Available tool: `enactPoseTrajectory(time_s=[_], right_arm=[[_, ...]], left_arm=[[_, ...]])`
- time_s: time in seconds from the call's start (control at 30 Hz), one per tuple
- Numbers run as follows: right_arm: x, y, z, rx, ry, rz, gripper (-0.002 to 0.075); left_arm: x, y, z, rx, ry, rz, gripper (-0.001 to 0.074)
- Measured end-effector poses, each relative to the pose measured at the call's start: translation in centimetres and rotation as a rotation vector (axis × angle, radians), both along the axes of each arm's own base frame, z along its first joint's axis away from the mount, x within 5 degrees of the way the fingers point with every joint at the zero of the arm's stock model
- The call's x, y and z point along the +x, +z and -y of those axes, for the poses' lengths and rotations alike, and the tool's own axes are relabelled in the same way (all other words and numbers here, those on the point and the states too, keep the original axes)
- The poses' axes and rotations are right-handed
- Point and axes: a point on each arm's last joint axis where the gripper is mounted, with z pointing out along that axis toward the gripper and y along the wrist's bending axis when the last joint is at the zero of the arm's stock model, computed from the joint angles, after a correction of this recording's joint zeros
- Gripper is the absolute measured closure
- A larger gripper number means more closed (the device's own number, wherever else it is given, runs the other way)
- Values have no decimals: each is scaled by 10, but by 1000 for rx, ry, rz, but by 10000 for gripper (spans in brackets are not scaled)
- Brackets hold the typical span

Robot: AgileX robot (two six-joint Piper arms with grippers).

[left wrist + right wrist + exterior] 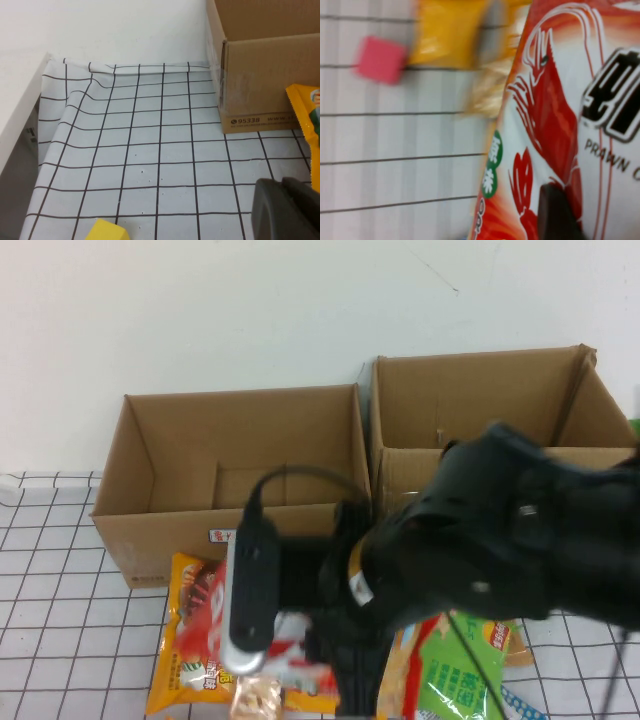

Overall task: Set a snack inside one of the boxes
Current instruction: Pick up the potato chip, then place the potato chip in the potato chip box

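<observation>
On a white cloth [150, 165] with black squares by a white wall [200, 310], the right gripper [560, 215] pinches the red snack bag [560, 100] near 2 boxes [240, 470], and the left gripper [285, 210] waits low, its state unclear.

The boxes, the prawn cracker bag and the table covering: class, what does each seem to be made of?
The boxes: brown corrugated cardboard, matte, with folded flaps. Prawn cracker bag, against the right gripper: glossy printed plastic film, likely; it shows sheen. Table covering: thin white gridded cloth or vinyl, wrinkled at its edge. The left gripper sits low over it.
</observation>
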Motion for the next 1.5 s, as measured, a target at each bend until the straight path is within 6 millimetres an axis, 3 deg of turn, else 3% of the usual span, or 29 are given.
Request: enactPoseTrajectory(time_s=[0.23, 0.43, 0.77, 1.0, 1.07, 1.13, 1.3, 1.5], right_arm=[[23, 29, 5, 65, 35, 352, 424], [63, 28, -1, 190, 118, 585, 424], [119, -30, -8, 284, 117, 588, 433], [150, -21, -18, 330, 76, 640, 452], [153, -14, -21, 346, 73, 660, 453], [155, -6, -22, 357, 77, 685, 536], [159, 9, -25, 392, 79, 728, 535], [172, -23, -28, 380, 41, 659, 522]], left_arm=[[0, 0, 0, 0, 0, 0, 738], [0, 0, 0, 0, 0, 0, 738], [0, 0, 0, 0, 0, 0, 738], [0, 0, 0, 0, 0, 0, 738], [0, 0, 0, 0, 0, 0, 738], [0, 0, 0, 0, 0, 0, 738], [0, 0, 0, 0, 0, -2, 738], [0, 0, 0, 0, 0, -2, 738]])
